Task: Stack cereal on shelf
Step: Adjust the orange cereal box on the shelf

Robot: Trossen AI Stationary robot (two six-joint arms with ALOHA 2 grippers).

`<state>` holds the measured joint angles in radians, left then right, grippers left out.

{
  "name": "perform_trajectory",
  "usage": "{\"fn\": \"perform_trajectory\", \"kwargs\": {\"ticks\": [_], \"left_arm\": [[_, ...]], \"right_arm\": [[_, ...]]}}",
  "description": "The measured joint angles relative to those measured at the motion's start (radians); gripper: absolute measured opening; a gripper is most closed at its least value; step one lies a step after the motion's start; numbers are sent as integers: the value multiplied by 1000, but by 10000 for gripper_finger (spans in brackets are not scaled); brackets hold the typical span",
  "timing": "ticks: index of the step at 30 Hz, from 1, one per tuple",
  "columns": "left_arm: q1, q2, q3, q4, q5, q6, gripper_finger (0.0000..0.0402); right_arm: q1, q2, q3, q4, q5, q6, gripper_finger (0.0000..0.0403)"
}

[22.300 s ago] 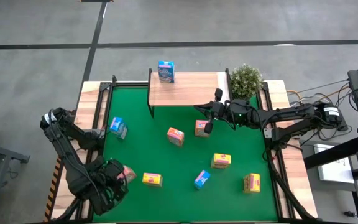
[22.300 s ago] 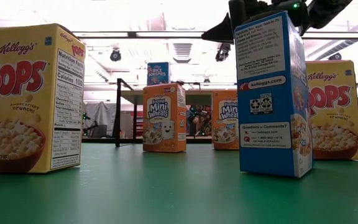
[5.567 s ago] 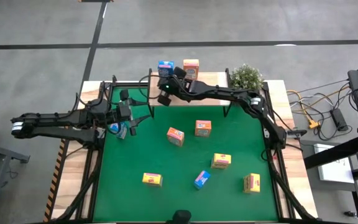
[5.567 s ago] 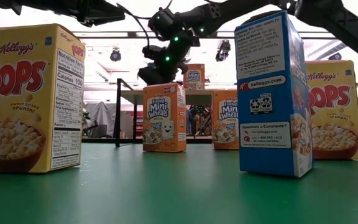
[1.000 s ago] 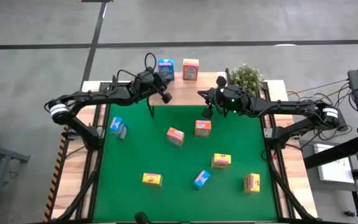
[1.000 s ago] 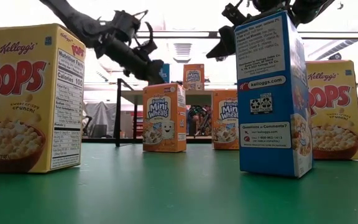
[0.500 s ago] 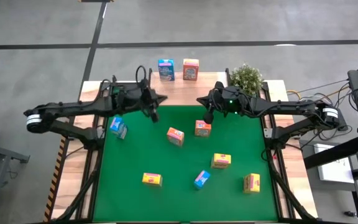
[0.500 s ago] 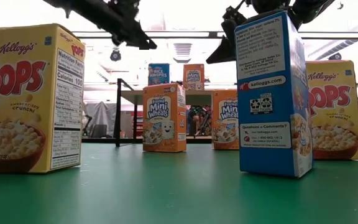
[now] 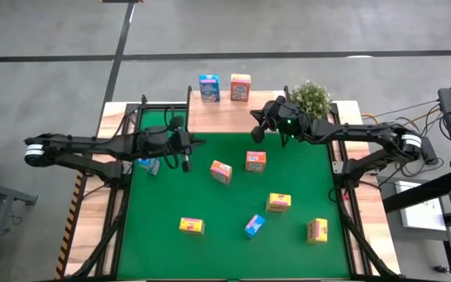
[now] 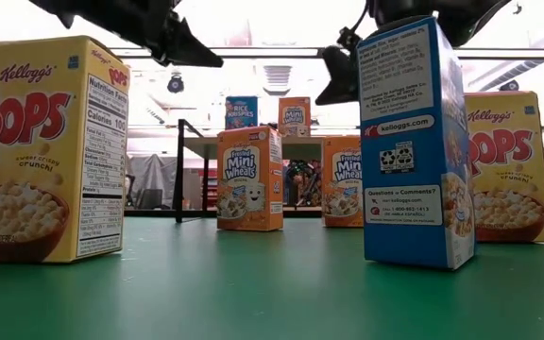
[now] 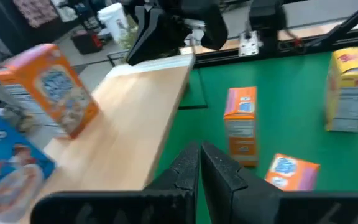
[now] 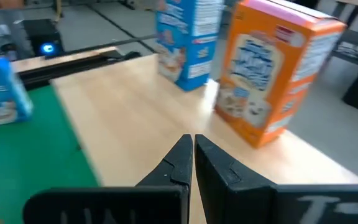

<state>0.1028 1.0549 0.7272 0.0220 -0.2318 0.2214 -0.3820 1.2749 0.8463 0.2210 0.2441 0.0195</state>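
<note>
Both arms reach inward (jaws closed, empty): left gripper (image 9: pixel 185 149), right gripper (image 9: pixel 258 133).

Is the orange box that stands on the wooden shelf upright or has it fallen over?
Upright. The orange box stands on its narrow base on the shelf, beside the blue box, printed front vertical in the right wrist view.

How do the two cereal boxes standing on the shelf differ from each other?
The blue box is a Rice Krispies pack, while the orange-red box is Frosted Mini-Wheats. On the shelf, in the high view, the blue box stands further left and the orange-red box nearer the potted plant. In the low view, the blue box's top sits slightly higher. Both stand upright at the shelf's back edge, apart from each other, with neither hand touching them.
</note>
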Motion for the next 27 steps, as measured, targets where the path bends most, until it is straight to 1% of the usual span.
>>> {"fn": "perform_trajectory", "kwargs": {"ticks": [3, 7, 11, 17, 20, 23, 27], "left_arm": [[1, -5, -7, 3, -73, 70, 0], [4, -4, -8, 3, -175, 127, 0], [4, -1, -17, 3, -193, 126, 0], [3, 4, -20, 1, -196, 109, 0], [3, 4, -25, -9, -196, 91, 0], [3, 4, -29, -17, -196, 81, 0], [3, 4, -31, -25, -196, 60, 0]], "right_arm": [[-55, 36, 2, 51, -21, -17, 9], [-127, 91, 59, 44, -115, -11, 9], [-164, 171, 149, 36, -166, -41, 9], [-179, 252, 290, -102, -163, -69, 9], [-178, 275, 339, -172, -121, -73, 9], [-177, 286, 359, -233, -81, -83, 9], [-177, 285, 346, -245, -60, -73, 9]]}}
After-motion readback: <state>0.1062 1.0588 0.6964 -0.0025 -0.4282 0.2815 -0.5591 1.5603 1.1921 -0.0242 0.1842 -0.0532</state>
